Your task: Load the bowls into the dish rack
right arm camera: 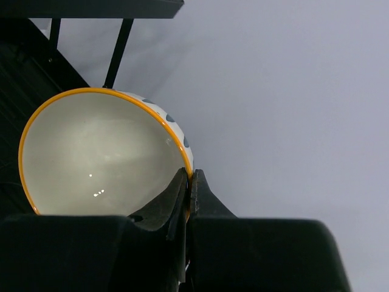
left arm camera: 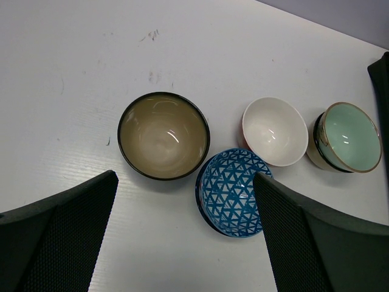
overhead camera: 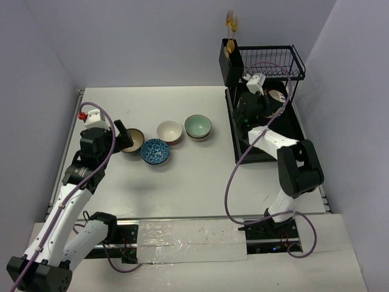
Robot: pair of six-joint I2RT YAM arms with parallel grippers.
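Bowls stand on the table: tan dark-rimmed, blue patterned, white with red outside, and mint green stacked on a cream one. My left gripper is open and empty, hovering above them near the tan and blue bowls. My right gripper is shut on the rim of a white-inside, orange-rimmed, spotted bowl, held tilted inside the black dish rack.
A black cutlery holder with gold forks hangs on the rack's left back corner. The rack's tray lies at the table's right side. The rack's bars stand behind the held bowl. Purple walls close in the back and sides.
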